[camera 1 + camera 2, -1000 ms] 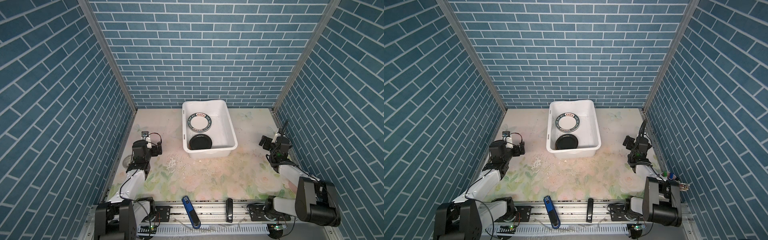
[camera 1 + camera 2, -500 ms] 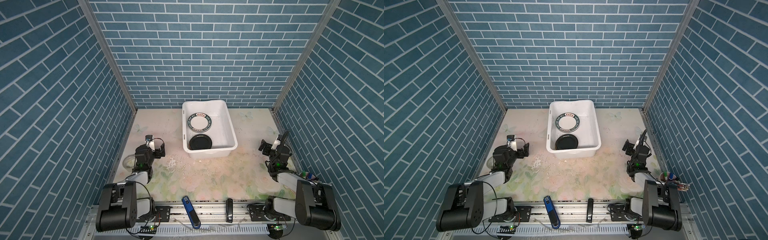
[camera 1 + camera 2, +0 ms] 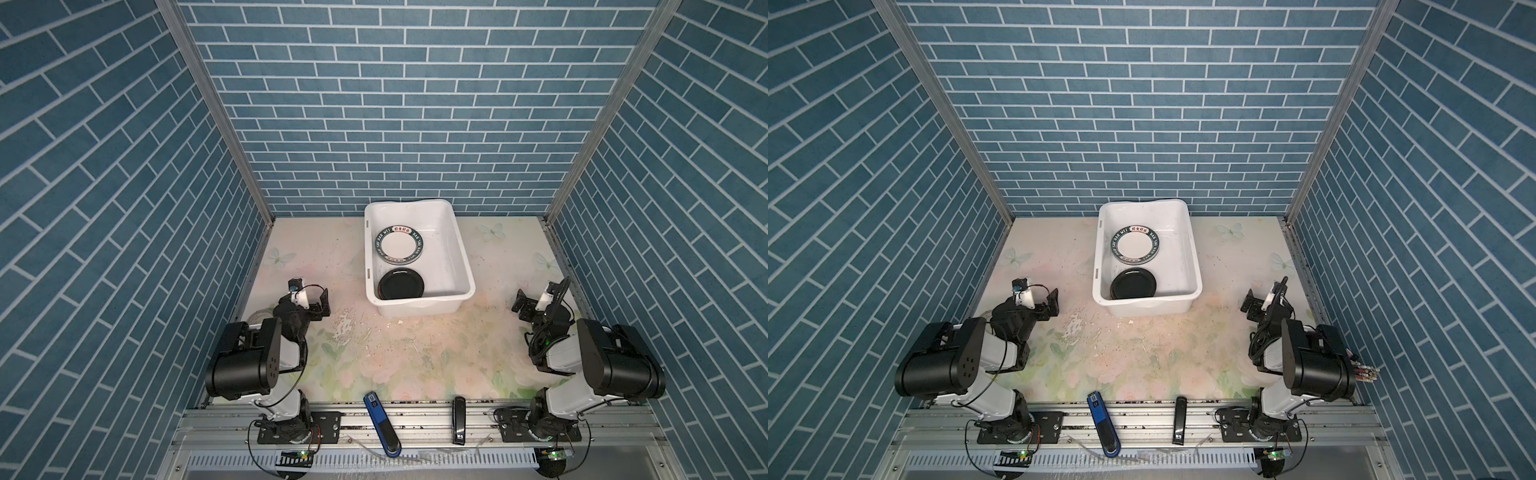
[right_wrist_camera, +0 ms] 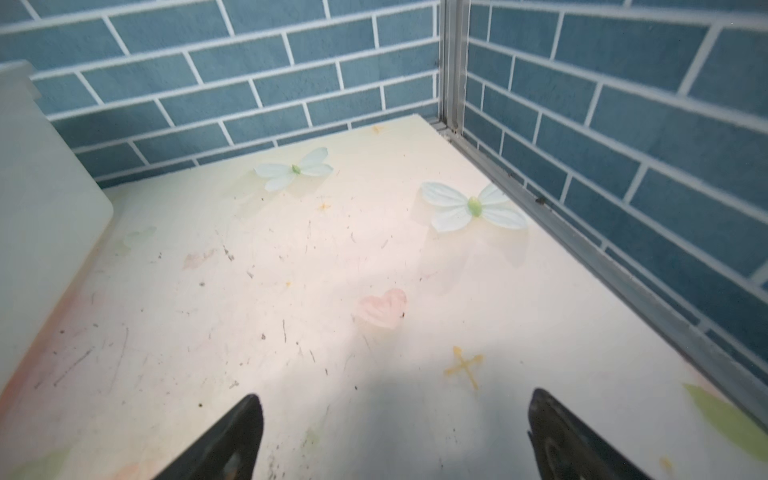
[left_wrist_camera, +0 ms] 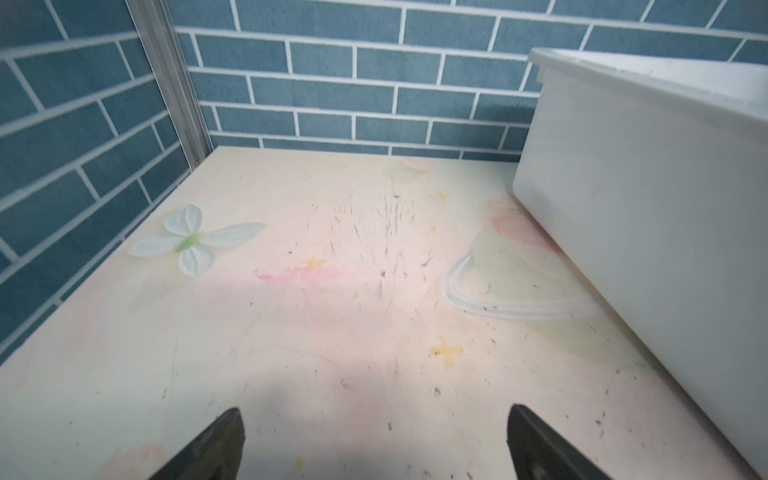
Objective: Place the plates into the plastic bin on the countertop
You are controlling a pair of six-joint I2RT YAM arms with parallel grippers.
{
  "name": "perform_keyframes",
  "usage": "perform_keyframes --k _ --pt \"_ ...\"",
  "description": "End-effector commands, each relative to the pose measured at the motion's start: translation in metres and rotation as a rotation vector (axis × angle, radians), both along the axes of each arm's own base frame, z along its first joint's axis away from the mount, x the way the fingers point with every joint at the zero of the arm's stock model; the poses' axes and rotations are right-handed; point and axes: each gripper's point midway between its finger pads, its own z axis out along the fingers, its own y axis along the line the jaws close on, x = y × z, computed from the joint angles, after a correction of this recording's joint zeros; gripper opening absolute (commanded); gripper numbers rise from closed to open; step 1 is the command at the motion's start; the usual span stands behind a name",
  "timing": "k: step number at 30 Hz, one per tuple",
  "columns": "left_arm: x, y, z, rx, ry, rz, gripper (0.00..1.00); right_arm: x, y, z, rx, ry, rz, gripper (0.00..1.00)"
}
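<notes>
Two plates show in the plastic bin: lettered-rim plate at the far end, black plate at the near end, both toward the bin wall nearer the left fingers. Bin long axis runs front-to-back, slightly skewed. Bin stands between left and right fingers, ahead of both. Both pairs spread wide, empty, over bare surface. Open room ahead to the brick wall.
</notes>
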Motion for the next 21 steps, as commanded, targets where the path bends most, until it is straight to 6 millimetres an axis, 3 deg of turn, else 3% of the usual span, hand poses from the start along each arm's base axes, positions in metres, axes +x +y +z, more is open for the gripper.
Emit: perform_keyframes --k 1,7,21 --pt "0.007 0.002 0.019 -0.001 -0.067 0.0 1.0 0.018 -0.002 0.027 -0.028 -0.077 0.012 0.98" --pt "0.014 -0.001 0.016 0.016 -0.024 -0.008 0.99 0.036 0.01 0.02 -0.026 0.02 0.106 0.99" --pt "0.015 -0.002 0.016 0.019 -0.024 -0.008 1.0 0.042 0.029 0.019 -0.026 0.039 0.22 0.99"
